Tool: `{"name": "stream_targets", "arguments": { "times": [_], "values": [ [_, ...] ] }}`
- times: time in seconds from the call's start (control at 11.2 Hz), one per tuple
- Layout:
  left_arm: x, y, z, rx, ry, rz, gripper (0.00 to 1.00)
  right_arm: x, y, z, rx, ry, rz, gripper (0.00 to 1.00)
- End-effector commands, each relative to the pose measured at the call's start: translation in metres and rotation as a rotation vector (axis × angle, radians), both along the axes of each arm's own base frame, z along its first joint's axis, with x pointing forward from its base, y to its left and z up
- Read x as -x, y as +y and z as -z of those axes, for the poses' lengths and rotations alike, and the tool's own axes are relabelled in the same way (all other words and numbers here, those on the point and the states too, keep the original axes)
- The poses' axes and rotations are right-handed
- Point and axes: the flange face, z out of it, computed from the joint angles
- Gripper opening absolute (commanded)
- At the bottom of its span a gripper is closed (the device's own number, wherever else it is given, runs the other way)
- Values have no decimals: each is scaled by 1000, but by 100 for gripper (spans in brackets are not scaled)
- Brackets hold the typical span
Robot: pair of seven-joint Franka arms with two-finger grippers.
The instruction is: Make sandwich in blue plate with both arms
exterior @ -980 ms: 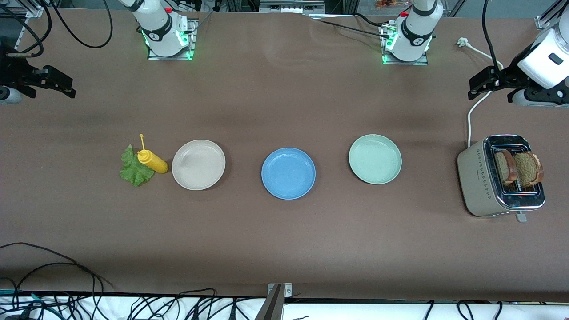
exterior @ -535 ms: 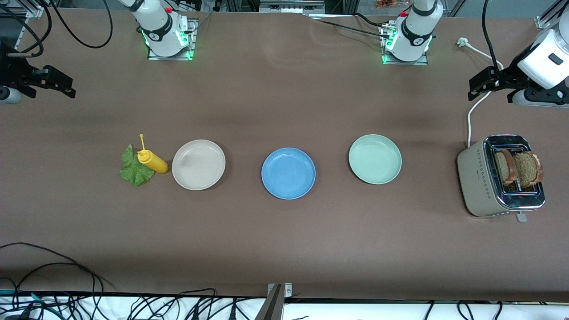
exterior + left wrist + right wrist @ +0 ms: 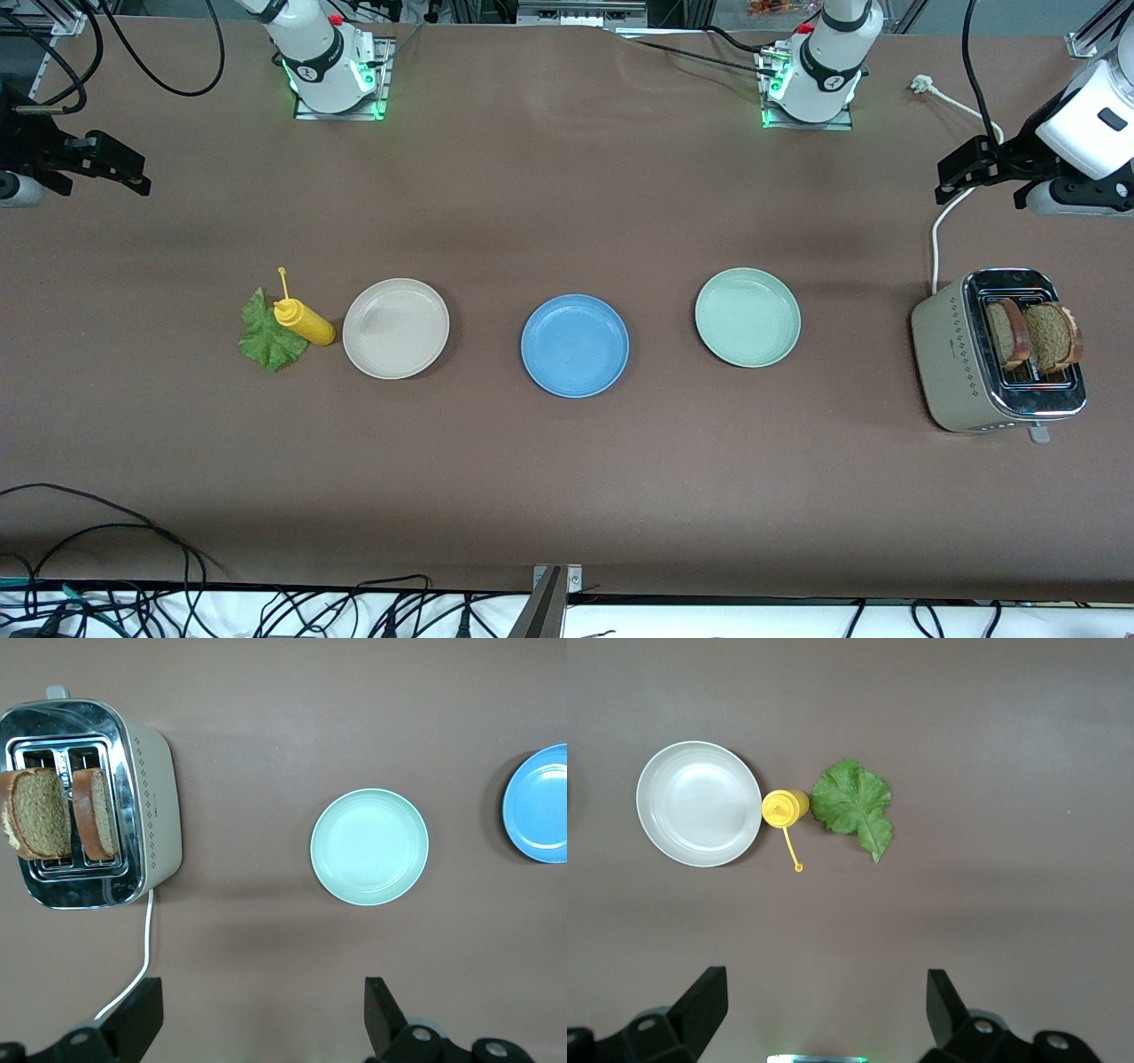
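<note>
Blue plate (image 3: 574, 346) bare; bread slices (image 3: 1032, 335) upright in toaster (image 3: 961, 354), graspable. Left gripper (image 3: 257, 1019) high over toaster cord, fingers apart. Right gripper (image 3: 824, 1014) spread, waiting; lettuce (image 3: 852, 804) touches mustard bottle (image 3: 784, 808).

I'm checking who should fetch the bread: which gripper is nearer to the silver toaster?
Left. The left gripper hangs open above the table beside the silver toaster; the right gripper waits open at the right arm's end.
</note>
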Motion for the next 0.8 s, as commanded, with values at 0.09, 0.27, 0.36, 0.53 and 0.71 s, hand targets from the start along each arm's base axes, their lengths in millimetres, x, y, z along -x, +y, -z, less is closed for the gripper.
{"name": "stream_targets", "arguments": {
  "times": [0.09, 0.27, 0.36, 0.53, 0.71],
  "values": [
    [-2, 4, 0, 4, -25, 12, 100, 0, -1, -4, -10, 9, -1, 100],
    [-4, 6, 0, -27, -43, 13, 100, 0, -1, -5, -10, 8, -1, 100],
    [-5, 6, 0, -30, -45, 17, 100, 0, 0, -5, -10, 8, -3, 100],
    [-6, 4, -1, -20, -60, 18, 100, 0, 0, -5, -10, 8, -3, 100],
    [-6, 4, -2, -19, -61, 19, 100, 0, -1, -7, -12, 2, -3, 100]
  ]
}}
